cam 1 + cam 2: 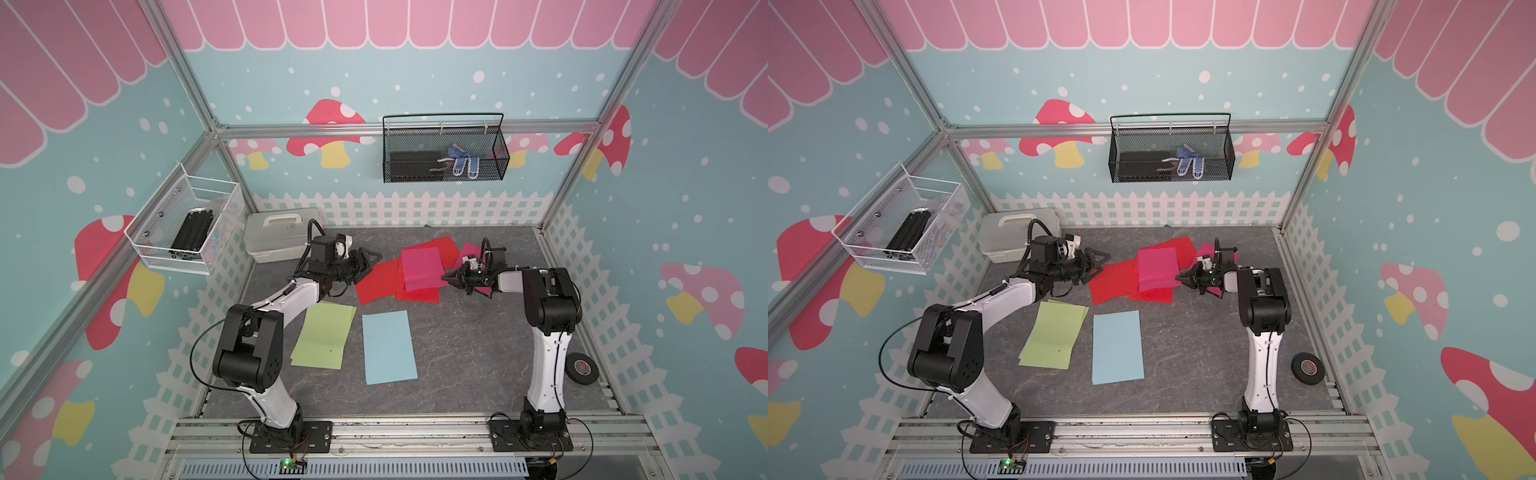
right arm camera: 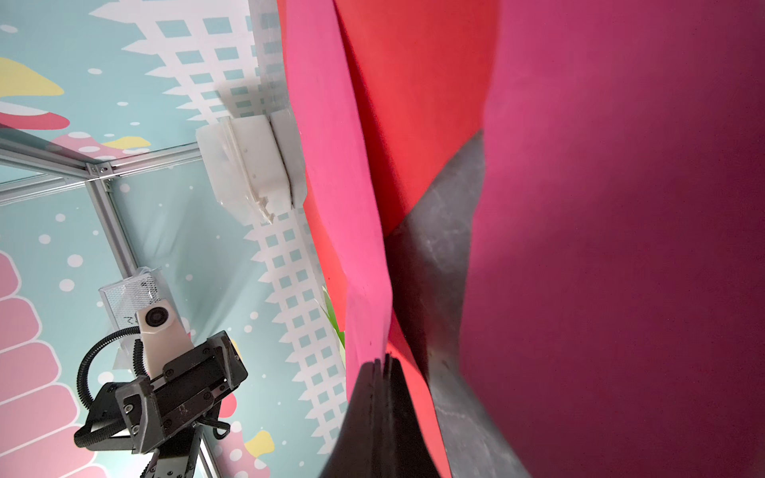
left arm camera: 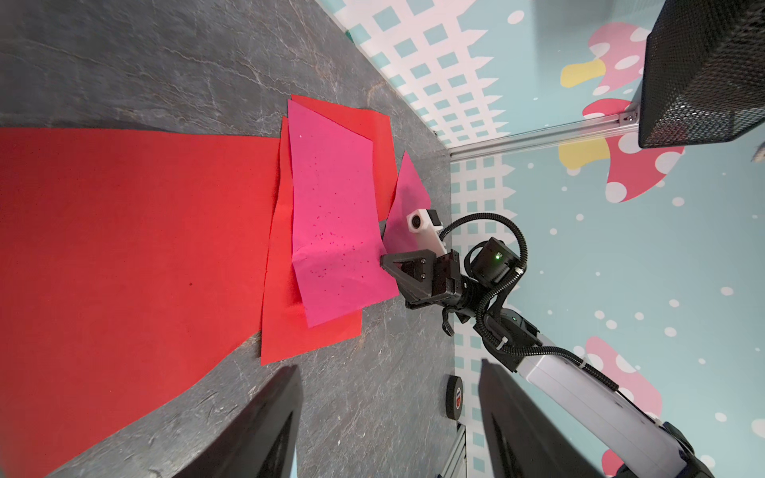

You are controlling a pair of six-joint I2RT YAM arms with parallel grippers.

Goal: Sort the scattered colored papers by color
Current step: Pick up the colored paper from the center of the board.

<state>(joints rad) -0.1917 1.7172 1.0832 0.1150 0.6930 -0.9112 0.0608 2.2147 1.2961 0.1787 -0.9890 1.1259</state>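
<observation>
Green papers sit sorted at 8 o'clock, blue paper at 6; red papers at 12 lie unsorted. Right gripper pinches the magenta sheet; left gripper gapes empty.

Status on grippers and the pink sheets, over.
Right gripper shut on top magenta sheet edge. Left gripper open, empty, at red sheets. Second magenta sheet lies beneath right gripper. Green sheets, blue sheet lie apart.
</observation>
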